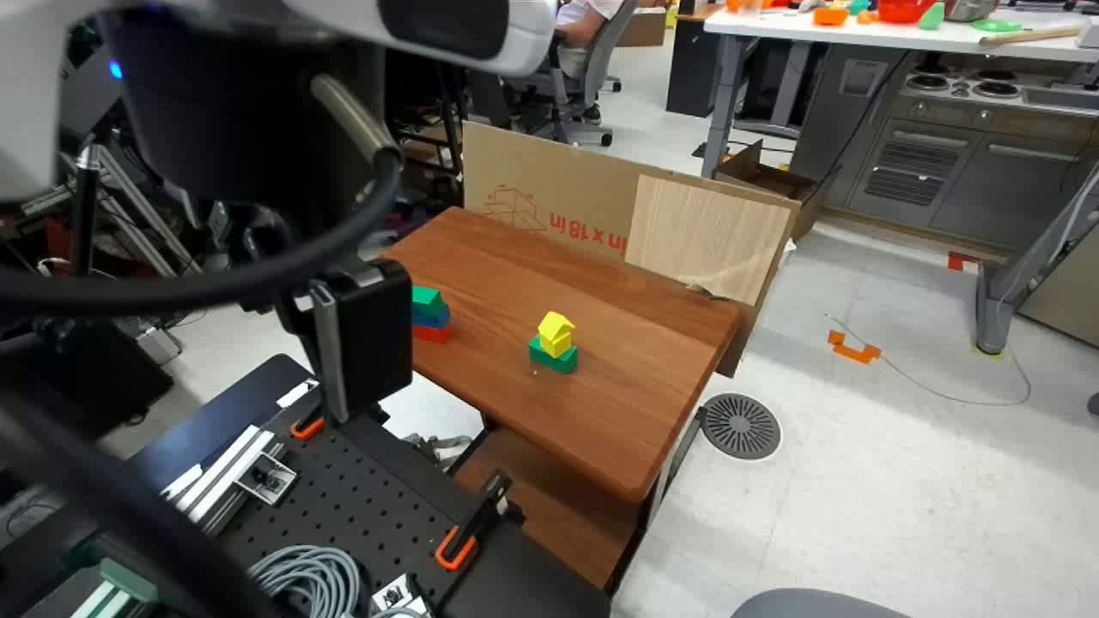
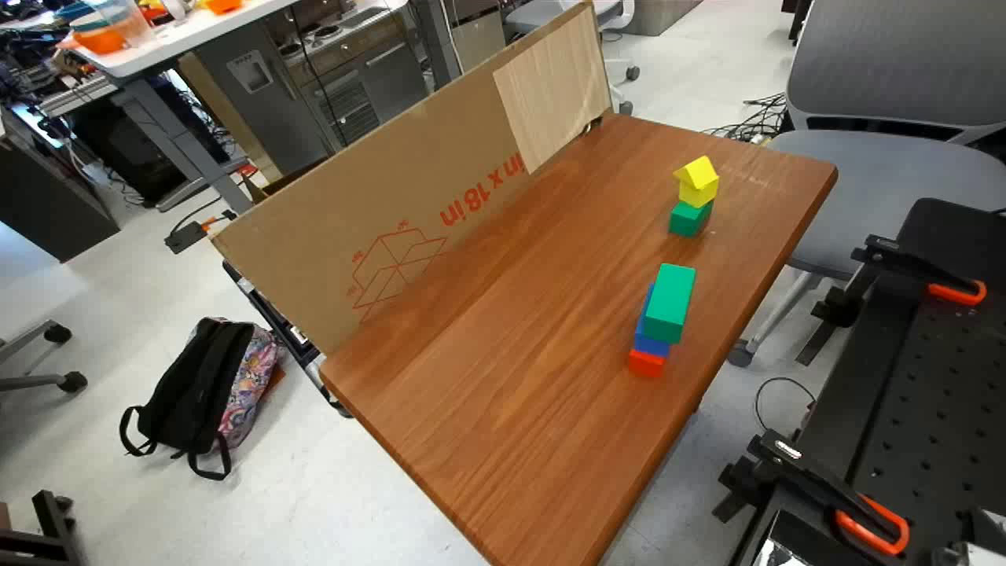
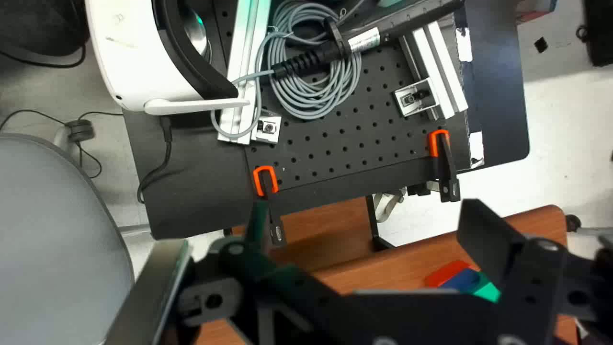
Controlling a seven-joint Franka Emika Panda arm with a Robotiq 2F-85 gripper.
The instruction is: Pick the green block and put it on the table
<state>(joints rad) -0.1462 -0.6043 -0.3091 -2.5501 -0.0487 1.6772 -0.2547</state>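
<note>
One green block (image 2: 670,303) lies on a blue block (image 2: 651,344) and a red block (image 2: 646,362). It shows in an exterior view (image 1: 427,300) and partly in the wrist view (image 3: 487,290). Another green block (image 2: 688,219), also in an exterior view (image 1: 552,356), lies under two yellow blocks (image 1: 556,333). I cannot tell which green block is meant. Both stacks stand on the reddish-brown table (image 2: 503,377). My gripper (image 3: 371,230) is open and empty, apart from the blocks, near the table's edge; it also shows in an exterior view (image 1: 361,343).
A cardboard sheet (image 2: 314,244) stands along the table's far edge with a light wood panel (image 2: 554,94). A black perforated bench (image 1: 361,498) adjoins, with orange-tipped clamps (image 1: 459,545), coiled grey cable (image 3: 311,81) and a white headset (image 3: 129,52). A grey chair (image 3: 62,239) stands beside it.
</note>
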